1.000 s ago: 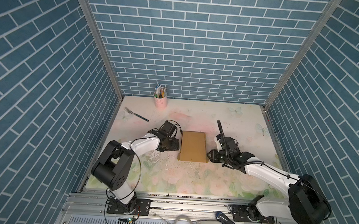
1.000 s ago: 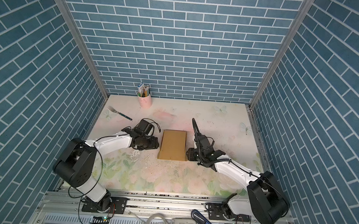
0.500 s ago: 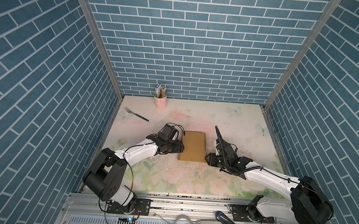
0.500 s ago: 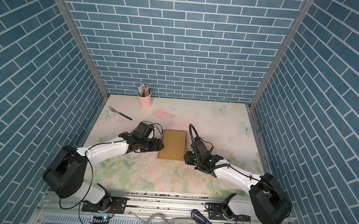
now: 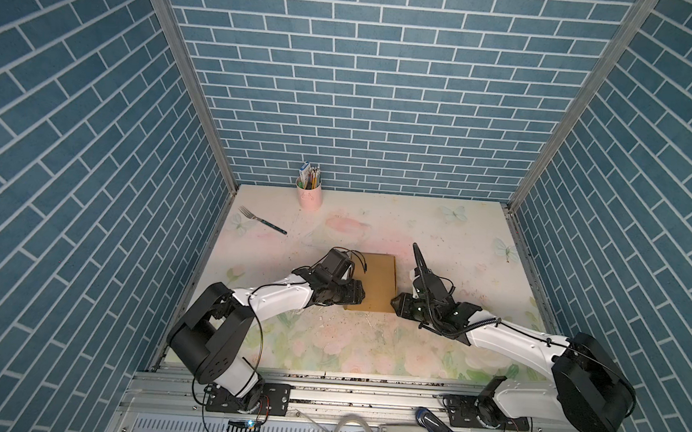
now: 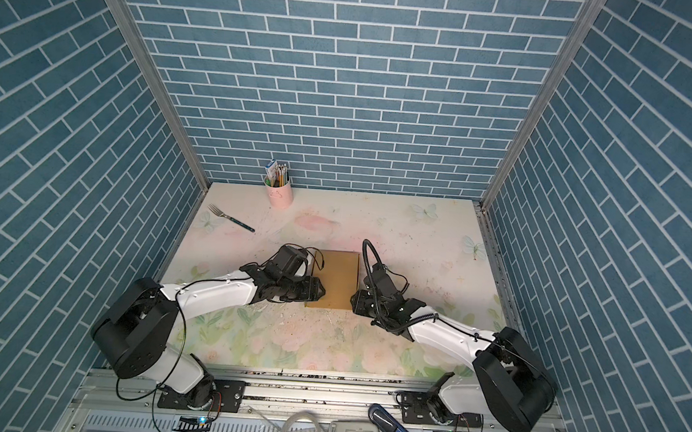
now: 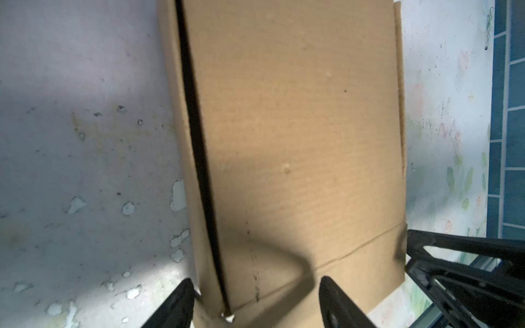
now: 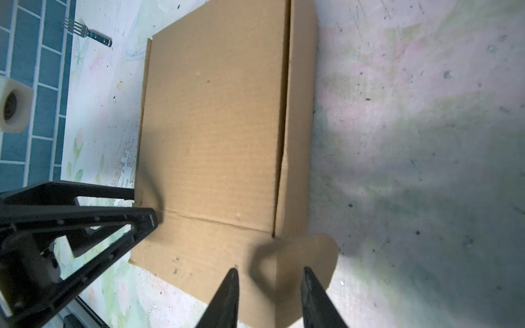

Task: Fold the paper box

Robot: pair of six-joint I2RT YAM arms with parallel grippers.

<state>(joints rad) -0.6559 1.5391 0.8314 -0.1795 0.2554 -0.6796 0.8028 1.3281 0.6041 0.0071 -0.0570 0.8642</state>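
The paper box (image 5: 378, 282) is a flat brown cardboard mailer lying closed in the middle of the table, seen in both top views (image 6: 336, 277). My left gripper (image 5: 360, 296) is at its near left corner. In the left wrist view the left gripper (image 7: 255, 295) is open, its fingers straddling that corner beside the dark lid slit. My right gripper (image 5: 395, 303) is at the near right corner. In the right wrist view the right gripper (image 8: 270, 284) is open around a rounded cardboard tab (image 8: 321, 255) that sticks out from the box (image 8: 216, 127).
A pink cup (image 5: 309, 195) of pencils stands at the back wall. A fork (image 5: 262, 221) lies at the back left. A blue-handled tool (image 5: 446, 430) rests on the front rail. Blue brick walls enclose the table on three sides.
My left gripper has moved from the box's left side to its near left corner. The right gripper has shifted slightly toward the near right corner and its jaws have narrowed a little.
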